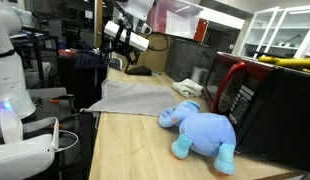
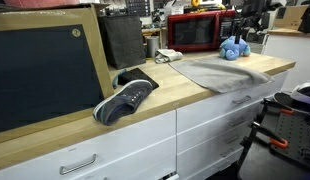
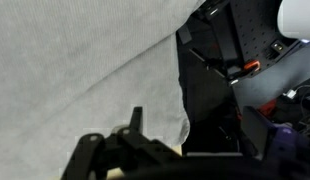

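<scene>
Wooden countertop under a cluttered workshop, and the gripper hung above the far end of the grey cloth. In the wrist view its dark fingers crowded in from 6 o'clock, with fabric filling everything from 9 round to 12. The jaws stood wide apart, and no fold of fabric could be seen lifted toward them. The cloth lay spread flat on the wood, its hem running from 1 o'clock down to 6 in the wrist view, with open floor beyond it at 3. In an exterior view one side of it drooped over the counter's front edge. A blue plush elephant sat at 4 o'clock from the cloth, near its corner, though I couldn't say if they touched. A red microwave stood just beside the elephant at 2 o'clock. A shoe rested well apart, out at 8 o'clock from the cloth. For my money, handling fabric that thin and limp well called for a straight descent close to the hem, fingers set across the edge and not along it. They needed to press lightly onto the wood so as to catch a single layer. Any pull wanted to be low and slow, because that overhanging side could have dragged the whole sheet off, and the elephant's trunk was a likely snag.
</scene>
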`<state>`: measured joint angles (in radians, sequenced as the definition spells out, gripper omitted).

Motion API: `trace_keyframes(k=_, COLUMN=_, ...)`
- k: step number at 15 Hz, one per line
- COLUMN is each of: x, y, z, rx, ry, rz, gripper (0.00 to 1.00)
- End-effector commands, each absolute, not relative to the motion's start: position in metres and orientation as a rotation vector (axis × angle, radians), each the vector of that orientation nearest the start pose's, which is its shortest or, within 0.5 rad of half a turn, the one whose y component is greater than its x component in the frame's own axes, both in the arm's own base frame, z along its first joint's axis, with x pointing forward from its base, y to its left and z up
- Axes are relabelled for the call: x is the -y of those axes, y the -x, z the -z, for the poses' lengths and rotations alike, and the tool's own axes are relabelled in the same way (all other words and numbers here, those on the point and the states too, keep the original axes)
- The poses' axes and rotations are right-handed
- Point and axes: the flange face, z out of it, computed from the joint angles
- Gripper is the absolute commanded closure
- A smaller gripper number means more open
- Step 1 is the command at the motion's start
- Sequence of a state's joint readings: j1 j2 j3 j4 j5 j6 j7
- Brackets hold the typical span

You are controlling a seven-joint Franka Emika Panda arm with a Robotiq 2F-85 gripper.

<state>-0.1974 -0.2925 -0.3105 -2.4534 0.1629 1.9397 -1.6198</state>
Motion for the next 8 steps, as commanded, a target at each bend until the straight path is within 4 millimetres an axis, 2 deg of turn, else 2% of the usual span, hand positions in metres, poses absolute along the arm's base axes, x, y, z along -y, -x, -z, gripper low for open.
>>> trace_keyframes(k=1, x=0.181, y=-0.393, z=-0.384, rx=1.339, ry=2.505, rz=0.188, gripper=0.0)
trace_keyframes(k=2, x=0.173, y=-0.396, z=-0.378, rx=1.331, ry=2.515, rz=0.176, gripper=0.25)
trace_keyframes(k=4, x=0.157, y=-0.399, z=-0.366, rx=1.33, ry=2.545, rz=0.172, gripper=0.34)
trace_keyframes(k=8, x=0.117, y=-0.398, z=-0.346, rx=1.348, ry=2.585, rz=0.192, gripper=0.66)
